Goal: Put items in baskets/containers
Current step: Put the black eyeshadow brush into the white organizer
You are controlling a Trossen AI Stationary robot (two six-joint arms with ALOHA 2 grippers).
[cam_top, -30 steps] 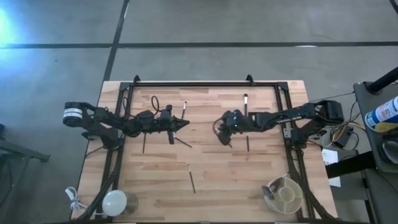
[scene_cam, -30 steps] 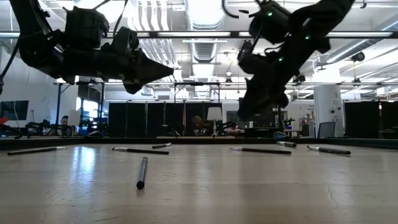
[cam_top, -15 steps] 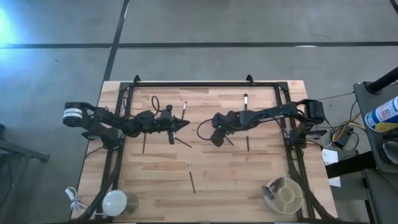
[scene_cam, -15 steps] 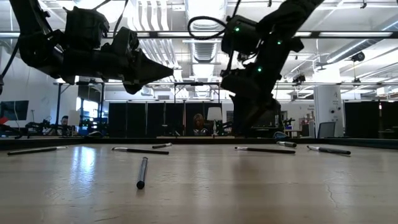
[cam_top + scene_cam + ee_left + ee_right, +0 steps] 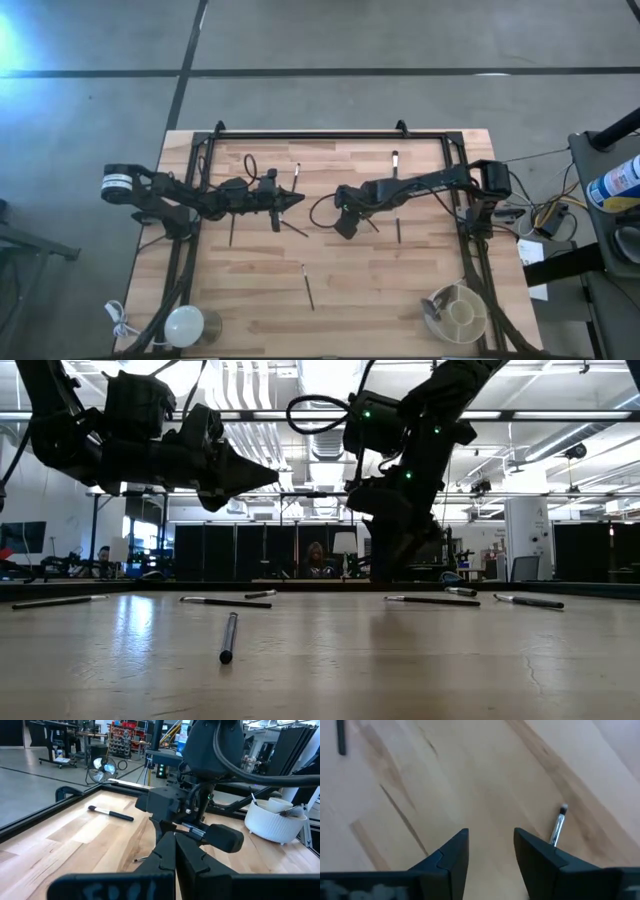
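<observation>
Several makeup brushes scattered flat on the wooden counter (image 5: 250, 290), all well apart from the cream tub (image 5: 458, 312) at the counter's near right corner; tub holding a brush or two already, as seen in the left wrist view (image 5: 276, 820).

Landmark: tub.
- Brush with white tip (image 5: 395, 166): far side of counter from tub, near the rear rail.
- Dark brush (image 5: 398, 230): between tub and rear rail, just beside the right arm.
- Brush at centre (image 5: 308, 285): well left of tub, alone.
- Further brushes (image 5: 297, 176) far left of tub, near the left gripper.
- White dome (image 5: 185, 324): opposite near corner from tub; not a container.

Right gripper (image 5: 342, 224): far from tub, over mid-counter, jaws parted and empty (image 5: 490, 851), a metal-ferruled brush (image 5: 556, 826) lying just ahead.
Left gripper (image 5: 297, 200): hovering far left of tub, jaws pressed together, holding nothing (image 5: 174, 851).

Handling, judged: light, stiff, thin, round-handled; prone to rolling and slipping. Best pinched across mid-handle, clear of the soft bristles.
</observation>
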